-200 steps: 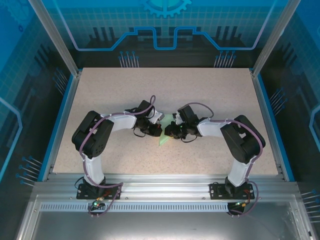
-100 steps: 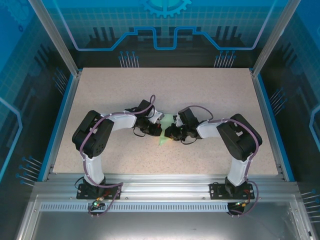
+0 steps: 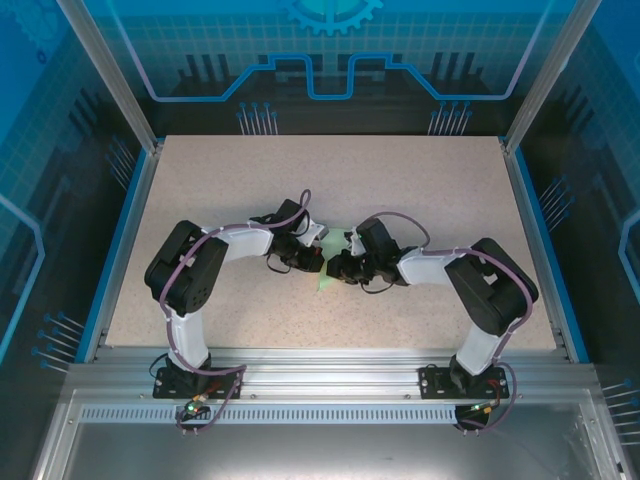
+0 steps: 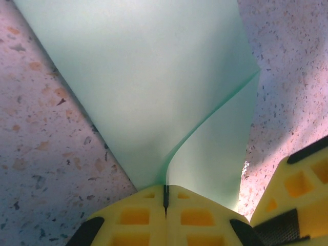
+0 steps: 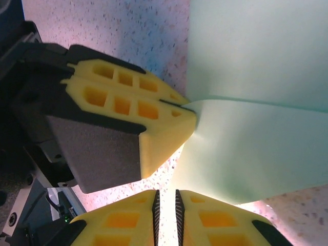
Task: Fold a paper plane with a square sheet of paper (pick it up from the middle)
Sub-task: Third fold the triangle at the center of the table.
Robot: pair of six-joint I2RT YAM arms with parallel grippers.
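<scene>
The speckled beige table (image 3: 420, 190) carries both arms, the left arm (image 3: 185, 275) bending in from 8 o'clock and the right arm (image 3: 490, 285) from 4 o'clock, so that their wrists meet just below the table's centre. Between them lies the sheet of paper (image 3: 324, 286), pale mint green; slivers of it poke out toward 12 and 6 o'clock from under the two heads. In the left wrist view the paper (image 4: 154, 77) spreads flat over the table toward 12 o'clock, with one layer curling up off the other along a raised fold. The left gripper (image 4: 165, 197) sits at 6 o'clock there, its yellow pads pressed together on that fold. In the right wrist view the right gripper (image 5: 166, 202) is at 6 o'clock, its pads narrowed to a thin slit with light showing through, and the paper's near edge runs just beyond its tips, at 1 o'clock.
</scene>
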